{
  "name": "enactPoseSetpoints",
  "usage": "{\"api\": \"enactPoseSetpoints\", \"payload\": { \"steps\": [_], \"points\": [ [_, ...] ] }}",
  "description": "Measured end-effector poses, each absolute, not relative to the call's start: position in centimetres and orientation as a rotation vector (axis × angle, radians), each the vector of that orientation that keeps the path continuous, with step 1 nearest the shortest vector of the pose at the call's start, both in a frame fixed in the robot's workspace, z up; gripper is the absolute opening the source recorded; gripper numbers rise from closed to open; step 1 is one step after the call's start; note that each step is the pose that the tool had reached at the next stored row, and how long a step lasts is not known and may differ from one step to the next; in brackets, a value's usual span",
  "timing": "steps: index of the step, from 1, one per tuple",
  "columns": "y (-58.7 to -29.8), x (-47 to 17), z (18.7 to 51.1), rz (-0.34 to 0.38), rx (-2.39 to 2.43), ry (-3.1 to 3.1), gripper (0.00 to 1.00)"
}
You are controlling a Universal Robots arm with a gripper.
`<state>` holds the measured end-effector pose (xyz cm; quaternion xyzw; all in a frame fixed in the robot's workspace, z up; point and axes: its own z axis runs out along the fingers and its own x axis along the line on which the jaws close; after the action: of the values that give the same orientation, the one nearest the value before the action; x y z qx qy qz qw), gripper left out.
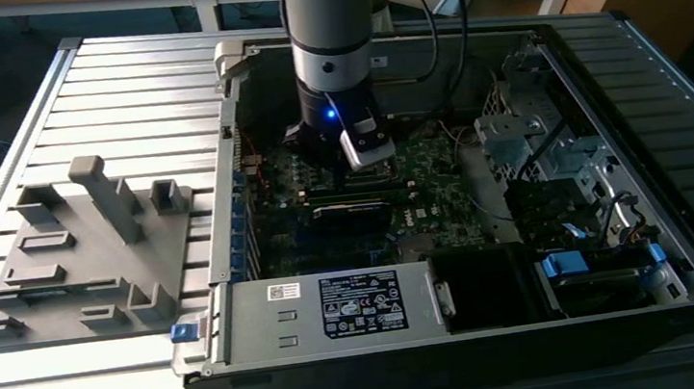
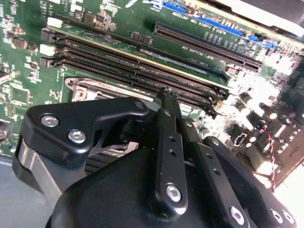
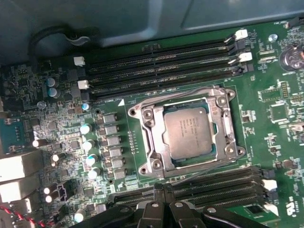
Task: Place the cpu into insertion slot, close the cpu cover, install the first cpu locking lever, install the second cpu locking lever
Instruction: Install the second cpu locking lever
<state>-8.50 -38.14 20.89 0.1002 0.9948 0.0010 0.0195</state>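
I have the arm reaching down into the open computer case (image 1: 491,334) that sits on the slatted worktop (image 1: 116,83); the hand (image 1: 365,146) hangs low over the green motherboard (image 1: 440,160).

In the first wrist view the cpu (image 3: 186,132) lies flat in the insertion slot (image 3: 209,164), dull grey top facing up. The cpu cover (image 3: 154,137) is down around it, the chip showing through its window. A thin wire locking lever (image 3: 183,94) runs along the frame's far edge, another (image 3: 204,167) along the edge nearer the hand.

The fingertips (image 3: 164,190) are together with nothing between them. They sit over the black memory slots (image 3: 209,187) just beside the socket, on its near side; the cpu is just beyond them, not touched.

In the second wrist view the hand (image 2: 168,95) shows tips closed, poised at the memory slots (image 2: 142,71), part of the metal socket frame (image 2: 88,90) just beside the fingers.

A grey fixture plate (image 1: 83,261) rests on the worktop beside the case, well apart from the hand.
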Motion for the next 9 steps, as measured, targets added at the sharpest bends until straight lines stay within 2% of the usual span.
{"api": "enactPoseSetpoints", "payload": {
  "steps": [9],
  "points": [
    [-38.14,-8.93,20.61,0.022,0.311,3.088,0.11]
  ]
}}
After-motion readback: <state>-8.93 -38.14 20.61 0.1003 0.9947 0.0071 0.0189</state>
